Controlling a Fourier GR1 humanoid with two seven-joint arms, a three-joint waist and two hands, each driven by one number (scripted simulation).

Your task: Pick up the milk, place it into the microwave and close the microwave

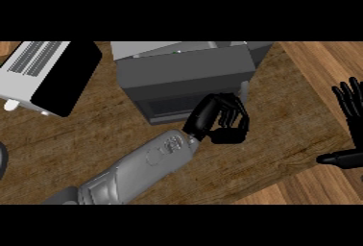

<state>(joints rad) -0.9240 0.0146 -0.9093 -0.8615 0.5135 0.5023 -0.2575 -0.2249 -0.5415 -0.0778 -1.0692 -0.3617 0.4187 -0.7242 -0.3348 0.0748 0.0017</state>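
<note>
The grey microwave (186, 74) stands at the top centre of the wooden counter (284, 139), its dark front face (170, 106) turned toward me. No milk shows anywhere. My left hand (221, 119) reaches in from the lower left on its grey forearm (142, 166). Its fingers are curled, with nothing visible inside them, and they sit right against the lower right corner of the microwave's front. My right hand (349, 108) rests open at the right edge, fingers up and thumb out to the left.
A white and black toaster-like appliance (46, 74) lies at the top left. A dark rounded object (3, 161) pokes in at the left edge. A pale upright bar (245, 89) shows at the microwave's right front corner.
</note>
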